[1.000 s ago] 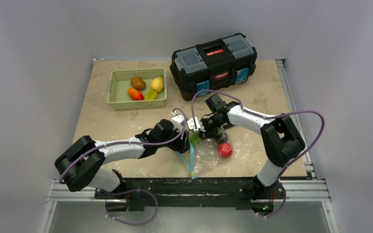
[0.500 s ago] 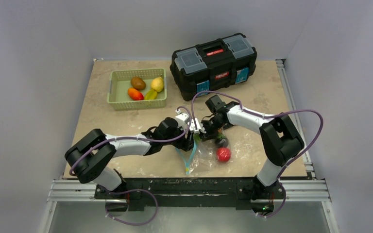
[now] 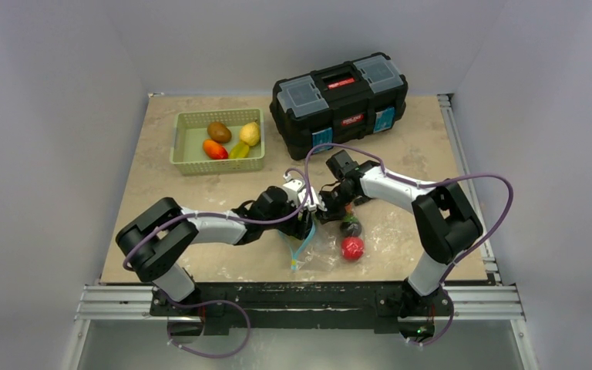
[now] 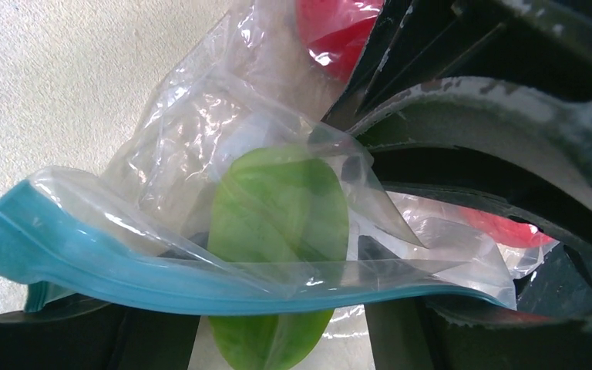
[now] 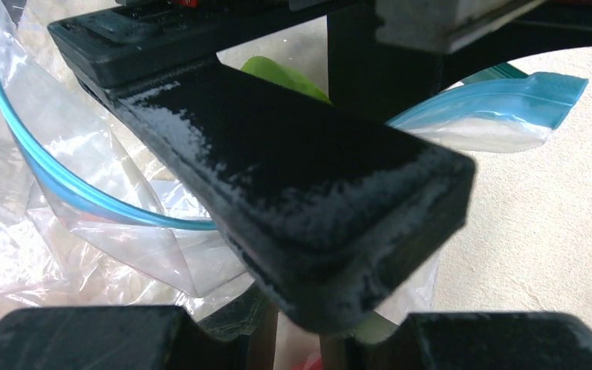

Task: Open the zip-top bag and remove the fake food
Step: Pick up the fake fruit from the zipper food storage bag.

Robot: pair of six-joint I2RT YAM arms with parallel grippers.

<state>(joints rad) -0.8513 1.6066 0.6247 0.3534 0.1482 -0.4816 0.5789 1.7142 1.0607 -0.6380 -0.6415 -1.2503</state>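
Observation:
The zip-top bag (image 3: 322, 251) lies crumpled in front of the arms, its teal zip strip (image 4: 200, 281) crossing the left wrist view. Both grippers meet at its mouth. My left gripper (image 3: 307, 217) (image 4: 274, 312) is open, and a green piece of fake food (image 4: 277, 220) inside the plastic lies between its fingers with a gap on each side. My right gripper (image 3: 326, 210) (image 5: 293, 339) is right beside it; the left gripper's black finger (image 5: 301, 200) blocks its jaws. A red piece (image 3: 352, 247) and a dark rounded piece (image 3: 350, 228) sit in the bag.
A green basket (image 3: 179, 146) at the back left holds brown (image 3: 218, 132), yellow (image 3: 250, 134), orange-red (image 3: 214, 149) and yellow-green (image 3: 239, 150) fake food. A black toolbox (image 3: 339, 96) stands at the back centre. A metal rail runs along the table's near edge.
My left arm has stretched further right into the bag's mouth and its jaws have widened a little. The right jaws have narrowed. The red piece has shifted slightly toward the near edge, and the bag's zip end has moved left and away from it.

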